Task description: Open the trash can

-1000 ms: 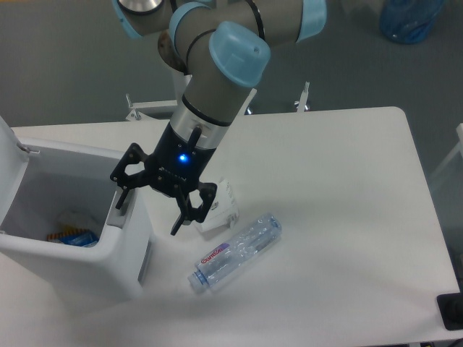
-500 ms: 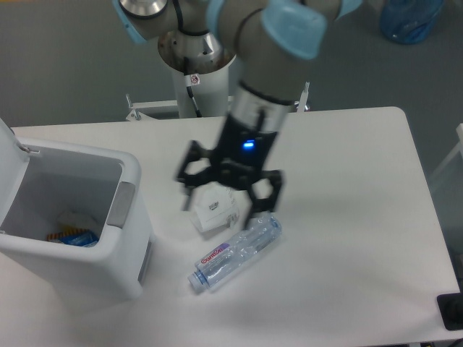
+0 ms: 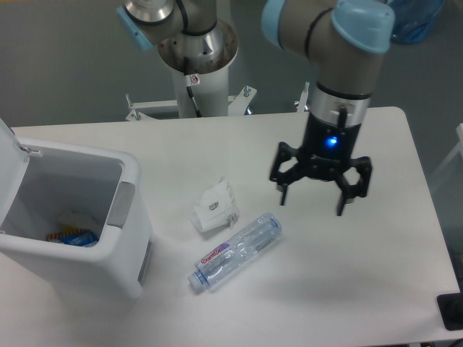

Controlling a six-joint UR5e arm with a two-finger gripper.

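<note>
Pincer state: my pincer [image 3: 312, 201] hung with its two fingers [image 3: 281, 194] spread wide apart, pointing down at the table [image 3: 391, 238], nothing between them.

Pincer position: it stood above the right half of the table, over bare white surface; the fingertips did not touch it. A blue light showed on the wrist just above the pincer.

Trash can: the trash can [image 3: 79, 238] sat well apart from my pincer, far off to its left side in the picture, at the table's left edge. Its lid [image 3: 9, 163] stood raised at the far left, and the mouth was open to view.

Push tab: the grey tab [image 3: 121, 204] lay on the can's rim, on the side facing my pincer.

Can contents: some small items lay at the bottom, one orange and blue; I could not make them out further.

Wrapper: a small crumpled white wrapper [image 3: 215, 208] lay on the table between the can and my pincer, nearer the can.

Bottle: a clear plastic bottle [image 3: 236, 251] lay on its side just beside the wrapper, below and to the left of my pincer, apart from it.
</note>
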